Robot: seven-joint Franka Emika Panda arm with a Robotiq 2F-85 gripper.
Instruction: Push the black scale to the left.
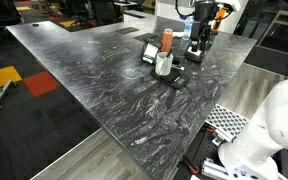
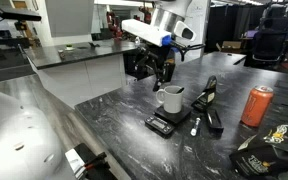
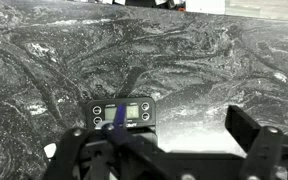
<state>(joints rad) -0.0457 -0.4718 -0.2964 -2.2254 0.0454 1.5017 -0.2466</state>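
The black scale [image 2: 161,126] lies flat on the dark marble counter with a small whitish cup [image 2: 171,98] standing on it. It also shows in an exterior view [image 1: 171,78] under the cup [image 1: 163,65]. In the wrist view its display end with round buttons [image 3: 124,112] lies just ahead of the fingers. My gripper [image 2: 156,76] hangs open and empty well above the counter, beside the cup and scale and apart from them. It also shows in an exterior view [image 1: 196,47] and in the wrist view [image 3: 164,130].
An orange can [image 2: 256,105] stands on the counter, also seen in an exterior view [image 1: 167,40]. A taller black device [image 2: 209,95], a flat black pad [image 1: 147,42], a small white pen [image 2: 195,127] and a snack bag [image 2: 269,150] lie around the scale. The counter edge [image 1: 94,120] is near.
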